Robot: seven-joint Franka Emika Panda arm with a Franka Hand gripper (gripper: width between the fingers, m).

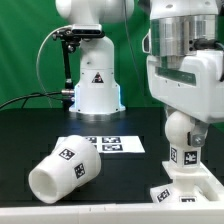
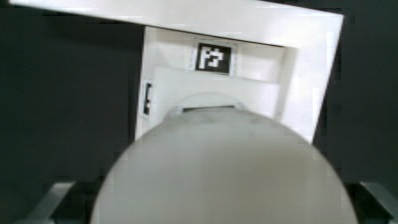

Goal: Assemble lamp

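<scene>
Gripper [image 1: 183,122] clenched on bulb [image 1: 184,146]. Bulb upright over base [image 1: 186,190], at desk's near corner, exterior view's right. Shade [image 1: 62,168] on its side by near edge, well apart. Keep bulb plumb, turn to screw it into socket.

The black desk [image 1: 30,135] carries the shade [image 1: 62,170], tipped on its side at the exterior view's left front. The marker board [image 1: 112,144] lies flat near the middle, the base [image 1: 190,192] sits at the right front, and the pedestal [image 1: 95,95] stands behind.
</scene>
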